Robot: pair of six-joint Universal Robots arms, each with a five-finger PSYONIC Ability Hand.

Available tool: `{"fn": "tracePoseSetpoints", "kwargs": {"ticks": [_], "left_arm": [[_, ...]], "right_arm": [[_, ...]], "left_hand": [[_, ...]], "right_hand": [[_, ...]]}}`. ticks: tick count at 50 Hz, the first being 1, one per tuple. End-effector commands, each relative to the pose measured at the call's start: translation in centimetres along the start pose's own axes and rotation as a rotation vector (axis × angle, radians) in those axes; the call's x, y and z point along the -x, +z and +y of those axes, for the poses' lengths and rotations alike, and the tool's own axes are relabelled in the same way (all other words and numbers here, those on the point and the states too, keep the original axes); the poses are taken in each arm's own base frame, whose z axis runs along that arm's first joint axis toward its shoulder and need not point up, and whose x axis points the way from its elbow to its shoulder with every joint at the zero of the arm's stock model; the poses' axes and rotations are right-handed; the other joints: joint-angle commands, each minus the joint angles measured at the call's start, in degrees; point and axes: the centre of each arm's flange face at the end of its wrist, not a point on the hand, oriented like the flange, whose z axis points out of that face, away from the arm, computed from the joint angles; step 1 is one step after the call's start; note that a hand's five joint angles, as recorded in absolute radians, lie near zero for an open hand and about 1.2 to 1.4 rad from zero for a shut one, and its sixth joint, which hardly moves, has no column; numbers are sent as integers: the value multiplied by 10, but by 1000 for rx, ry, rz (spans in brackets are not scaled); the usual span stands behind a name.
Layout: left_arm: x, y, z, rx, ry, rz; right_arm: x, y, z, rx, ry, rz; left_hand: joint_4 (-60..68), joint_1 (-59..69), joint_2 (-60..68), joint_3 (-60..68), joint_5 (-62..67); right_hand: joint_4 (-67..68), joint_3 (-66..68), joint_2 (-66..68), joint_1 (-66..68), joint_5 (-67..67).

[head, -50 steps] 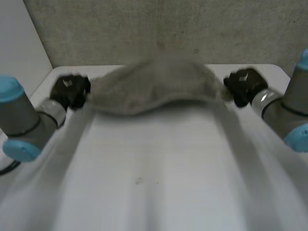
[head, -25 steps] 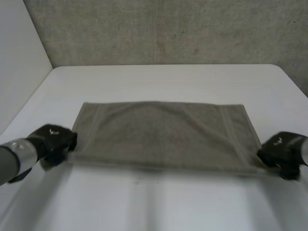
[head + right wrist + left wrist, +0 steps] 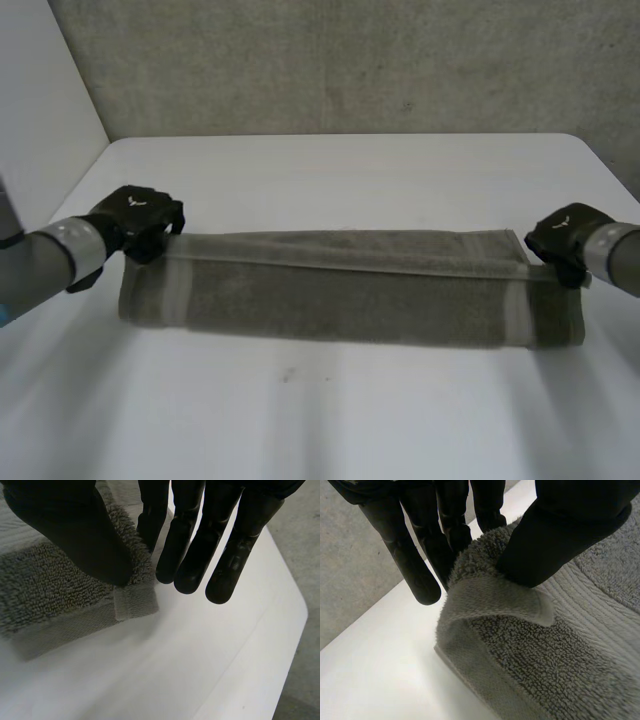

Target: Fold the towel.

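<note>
This looks like a robotics lab or test cell. A plain white bench [image 3: 330, 420] with a rounded far corner stands against a rough, speckled grey wall [image 3: 350, 60], bare like concrete. A smooth white panel [image 3: 45, 90] stands along the bench's left side. Two grey machine arms reach in over the bench, the left arm [image 3: 35, 270] and the right arm [image 3: 618, 252]. They end in the black left robot hand [image 3: 140, 220] and right robot hand [image 3: 562, 238]. Each pinches an end of a grey terry towel [image 3: 350, 300] lying on the bench.
</note>
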Motion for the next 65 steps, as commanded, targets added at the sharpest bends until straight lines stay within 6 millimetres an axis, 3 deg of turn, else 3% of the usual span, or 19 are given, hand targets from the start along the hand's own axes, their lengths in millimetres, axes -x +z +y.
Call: {"fn": "tracePoseSetpoints", "kwargs": {"ticks": [1, 5, 14, 15, 16, 17, 18, 25, 30, 32, 33, 35, 38, 40, 48, 56, 62, 65], "left_arm": [[2, 48, 18, -25, 10, -22], [3, 61, 22, -49, 29, -55], [5, 80, 28, -121, 70, -121], [4, 81, 29, -121, 72, -121], [4, 81, 29, -121, 72, -121], [4, 81, 30, -118, 76, -123], [1, 81, 30, -117, 78, -118], [-3, 81, 21, -141, 98, -144], [7, 75, 6, -163, 110, -217], [11, 67, -5, -165, 108, -262], [11, 67, -5, -165, 108, -263], [11, 62, -10, -165, 104, -276], [7, 48, -16, -162, 92, -280], [2, 34, -19, -160, 62, -269], [0, 7, -40, -227, -125, -261], [-1, 6, -30, -205, -198, -263], [-3, 5, -26, -195, -206, -257], [-6, 6, -24, -188, -207, -251]], "right_arm": [[3, 39, -8, -81, -8, 119], [11, 56, -22, -168, -19, 164], [19, 82, -28, -236, -37, 204], [22, 85, -32, -255, -43, 209], [22, 85, -32, -256, -43, 209], [24, 88, -35, -271, -46, 224], [22, 91, -36, -287, -49, 245], [3, 81, -48, -316, -4, 350], [-11, 59, -54, -340, 104, 375], [-16, 39, -58, -367, 167, 370], [-16, 39, -58, -367, 167, 370], [-15, 17, -60, -390, 200, 337], [-9, 9, -57, -382, 207, 292], [3, 2, -42, -332, 226, 182], [21, -3, 5, -167, 313, -1], [26, 18, 43, -120, 347, 0], [31, 27, 51, -107, 352, -10], [31, 34, 56, -96, 358, -12]], "left_hand": [[103, 124, 102, 103, 109], [103, 124, 102, 103, 109], [103, 124, 102, 103, 109], [-12, 9, -12, -12, -6], [-13, 8, -13, -13, -7], [-328, -307, -328, -327, -322], [-597, -576, -598, -597, -591], [-597, -576, -598, -597, -591], [-597, -576, -598, -597, -591], [-597, -576, -598, -597, -591], [-597, -576, -598, -597, -591], [-597, -576, -598, -597, -591], [-597, -576, -598, -597, -591], [-597, -576, -598, -597, -591], [-597, -576, -598, -597, -591], [-597, -576, -598, -597, -591], [-597, -576, -598, -597, -591], [-597, -576, -598, -597, -591]], "right_hand": [[115, 118, 124, 227, 146], [115, 118, 124, 227, 146], [115, 118, 124, 227, 146], [21, 24, 29, 133, 52], [20, 23, 28, 132, 51], [-390, -387, -381, -278, -359], [-585, -582, -576, -473, -554], [-585, -582, -576, -473, -554], [-585, -582, -576, -473, -554], [-585, -582, -576, -473, -554], [-585, -582, -576, -473, -554], [-585, -582, -576, -473, -554], [-585, -582, -576, -473, -554], [-585, -582, -576, -473, -554], [-544, -541, -536, -432, -513], [-369, -366, -360, -257, -338], [-332, -329, -323, -220, -301], [-166, -163, -158, -54, -135]]}}
